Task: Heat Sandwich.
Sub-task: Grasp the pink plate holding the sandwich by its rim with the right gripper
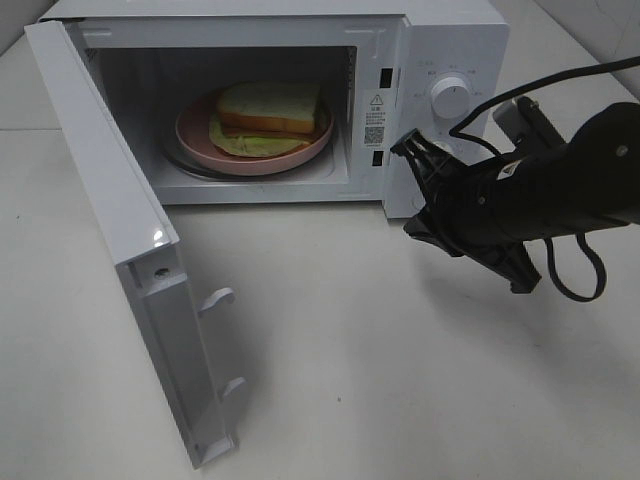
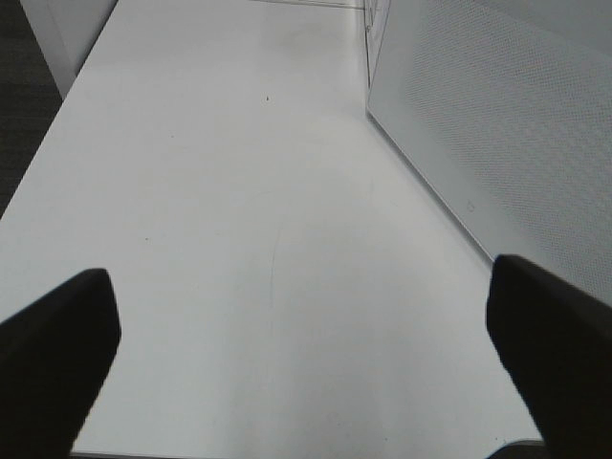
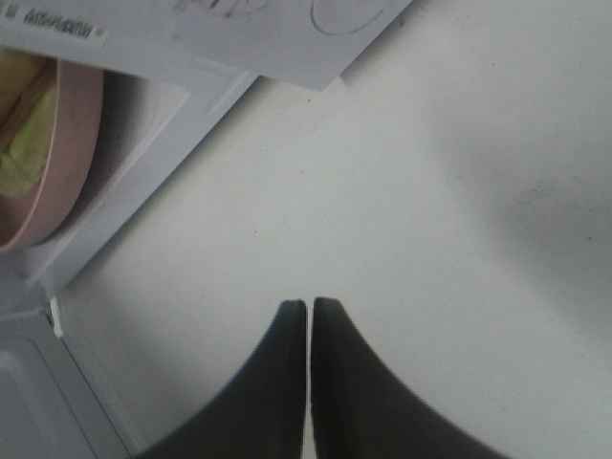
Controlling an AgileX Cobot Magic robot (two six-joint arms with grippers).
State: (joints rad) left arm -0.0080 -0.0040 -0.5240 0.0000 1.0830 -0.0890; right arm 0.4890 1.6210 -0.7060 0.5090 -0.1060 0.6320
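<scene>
The sandwich (image 1: 270, 108), pale bread with yellow-green filling, lies on a pink plate (image 1: 200, 145) inside the open microwave (image 1: 450, 40). My right gripper (image 1: 412, 190) hovers in front of the microwave's control panel, to the right of the cavity opening, shut with nothing between its fingers. In the right wrist view its fingertips (image 3: 308, 306) are pressed together above the table, with the plate's rim (image 3: 76, 143) and a strip of the sandwich's filling (image 3: 24, 129) at the edge. My left gripper (image 2: 306, 382) is open wide over bare table; it is out of the high view.
The microwave door (image 1: 130, 230) swings out to the front left and stands nearly edge-on; its perforated panel (image 2: 497, 124) is beside the left gripper. A white dial (image 1: 450, 97) sits on the control panel. The right arm's cable (image 1: 575, 270) loops down behind it.
</scene>
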